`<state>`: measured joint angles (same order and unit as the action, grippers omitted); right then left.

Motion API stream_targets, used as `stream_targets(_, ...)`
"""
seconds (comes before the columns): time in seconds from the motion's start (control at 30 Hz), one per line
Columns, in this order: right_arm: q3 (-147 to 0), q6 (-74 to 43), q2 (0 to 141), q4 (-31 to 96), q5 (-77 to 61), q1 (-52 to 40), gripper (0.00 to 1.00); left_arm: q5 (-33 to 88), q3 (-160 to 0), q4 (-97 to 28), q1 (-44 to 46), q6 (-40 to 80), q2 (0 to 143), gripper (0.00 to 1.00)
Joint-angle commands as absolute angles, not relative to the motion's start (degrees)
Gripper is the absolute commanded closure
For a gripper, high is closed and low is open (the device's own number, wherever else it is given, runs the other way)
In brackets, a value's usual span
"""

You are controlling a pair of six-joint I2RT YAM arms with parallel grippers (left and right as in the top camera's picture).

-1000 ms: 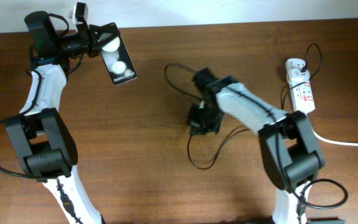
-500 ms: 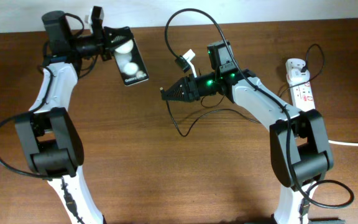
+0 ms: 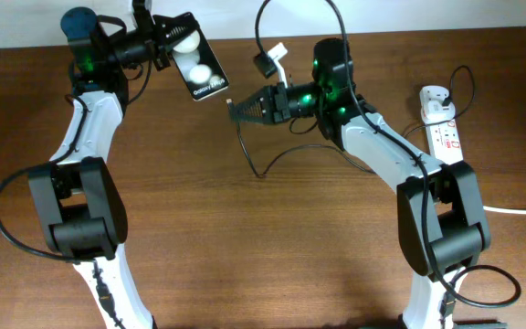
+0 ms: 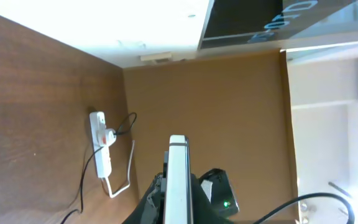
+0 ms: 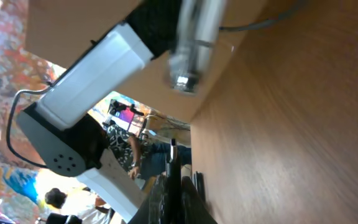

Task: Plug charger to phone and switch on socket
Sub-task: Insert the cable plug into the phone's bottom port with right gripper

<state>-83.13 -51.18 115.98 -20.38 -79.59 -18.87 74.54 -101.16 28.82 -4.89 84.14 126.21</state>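
In the overhead view my left gripper (image 3: 170, 47) is shut on the phone (image 3: 201, 70), a black glossy slab with two glare spots, held above the table's far left. The left wrist view shows the phone (image 4: 178, 180) edge-on between the fingers. My right gripper (image 3: 245, 111) is shut on the charger's plug end, its tip pointing to the back, a short gap from the phone's lower corner. The thin black charger cable (image 3: 265, 169) loops down below it. The white socket strip (image 3: 447, 137) lies at the right, with the white adapter (image 3: 435, 95) plugged in. In the right wrist view, my right gripper's fingers (image 5: 178, 193) look closed on a thin dark piece.
The socket's thick white cord (image 3: 511, 209) runs off the right edge. The socket also shows in the left wrist view (image 4: 102, 152). A black camera cable (image 3: 290, 11) arcs over my right wrist. The white left arm (image 5: 92, 68) fills the upper right wrist view.
My right gripper has lifted the charger plug off the table and moved it up and left toward the phone. My left gripper has carried the phone to the right.
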Motion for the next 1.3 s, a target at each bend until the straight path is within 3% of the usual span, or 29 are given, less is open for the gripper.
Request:
stream_targets(0.0,-83.7,-56.5,114.7,-23.5,-79.9,-18.9,0.96,72.7,-102.1,30.0,-4.1,86.1,126.3,1.0)
stream_targets(1.27,-83.7,-56.4,114.7,-23.4,-79.5,-20.6,0.96,78.2,-102.1,31.3,-2.4,87.4,126.3,1.0)
